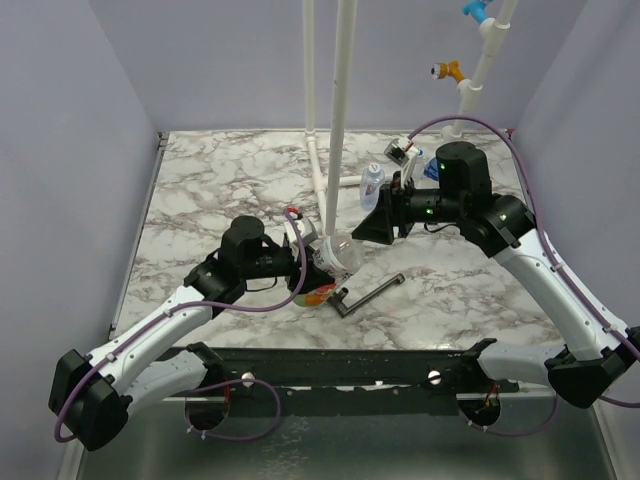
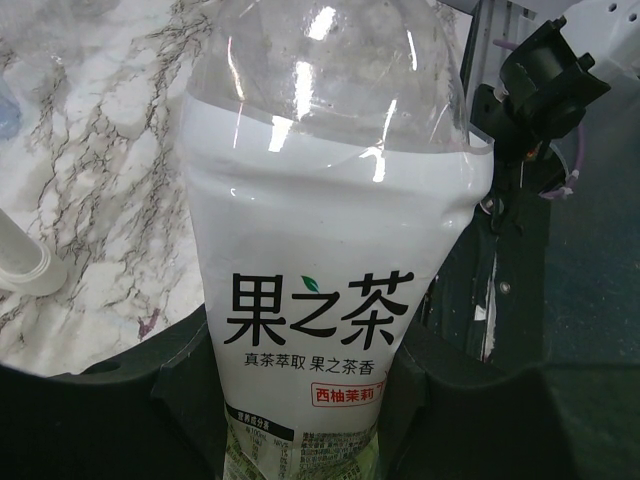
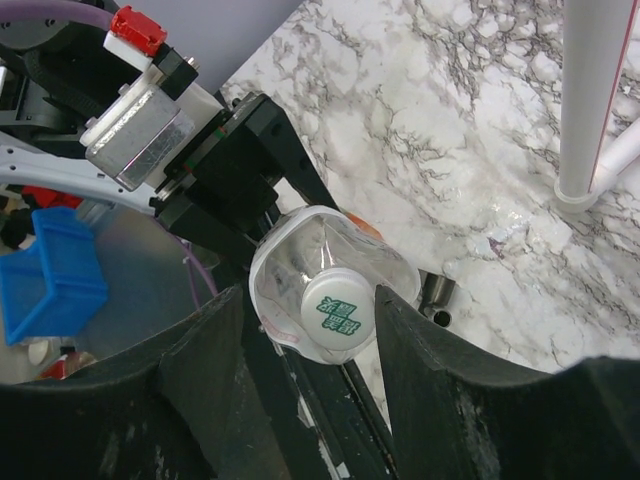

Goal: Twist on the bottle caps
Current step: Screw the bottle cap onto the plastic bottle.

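Observation:
My left gripper [image 1: 300,268] is shut on a clear bottle [image 1: 335,255] with a white label, holding it tilted above the table. The left wrist view shows that bottle [image 2: 330,230] filling the space between the left gripper's [image 2: 300,410] fingers. A white cap [image 3: 337,307] with green print sits on the bottle's neck. The right gripper [image 3: 305,305] stands open around this cap. Its right finger is close beside the cap and its left finger stands apart. From above, the right gripper [image 1: 372,225] points at the bottle's top.
A dark grey L-shaped tool [image 1: 370,293] lies on the marble table right of the held bottle. Two tall white pipes [image 1: 335,120] rise behind it. Another small bottle [image 1: 372,182] lies near the pipe base. Small items [image 1: 405,152] sit at the back right.

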You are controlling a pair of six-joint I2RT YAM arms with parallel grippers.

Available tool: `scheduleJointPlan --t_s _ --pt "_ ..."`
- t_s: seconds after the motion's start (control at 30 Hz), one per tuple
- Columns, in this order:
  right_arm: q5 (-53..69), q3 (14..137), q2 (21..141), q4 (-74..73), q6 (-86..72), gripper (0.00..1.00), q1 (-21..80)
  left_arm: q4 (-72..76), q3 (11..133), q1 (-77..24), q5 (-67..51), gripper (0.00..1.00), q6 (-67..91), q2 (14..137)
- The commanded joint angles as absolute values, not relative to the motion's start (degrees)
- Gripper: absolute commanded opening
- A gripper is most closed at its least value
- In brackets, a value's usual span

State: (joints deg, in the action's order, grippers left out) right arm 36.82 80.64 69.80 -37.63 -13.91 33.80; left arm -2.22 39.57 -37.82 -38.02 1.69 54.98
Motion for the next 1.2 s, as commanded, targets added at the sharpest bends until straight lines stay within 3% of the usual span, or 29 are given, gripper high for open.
scheduleJointPlan --t_s 0.0,0.23,0.6,0.8,0.9,1.17 --pt "34.64 81.69 70.21 -40.06 -12.24 0.58 34.28 -0.26 39.11 -37.29 -40.15 0.0 2.37 55.15" --pt "32.21 82.22 70.52 -40.89 -12.13 0.58 34.28 -0.31 39.2 -37.27 -40.17 0.0 2.55 55.72" --pt "32.82 82.21 71.27 -40.65 -12.82 0.49 34.45 1.68 39.13 -37.18 -40.35 0.0 2.62 56.42" --pt "31.99 82.74 72.14 -41.46 -14.5 0.28 34.45 1.71 39.24 -37.08 -39.2 0.0 2.78 57.19" --pt "30.09 82.17 72.37 -42.09 -17.08 0.2 34.45 2.16 39.34 -37.17 -34.83 0.0 3.67 57.56" --pt "24.64 78.24 73.38 -44.38 -31.32 0.15 34.58 7.08 38.33 -44.52 -12.96 0.0 1.72 55.7"
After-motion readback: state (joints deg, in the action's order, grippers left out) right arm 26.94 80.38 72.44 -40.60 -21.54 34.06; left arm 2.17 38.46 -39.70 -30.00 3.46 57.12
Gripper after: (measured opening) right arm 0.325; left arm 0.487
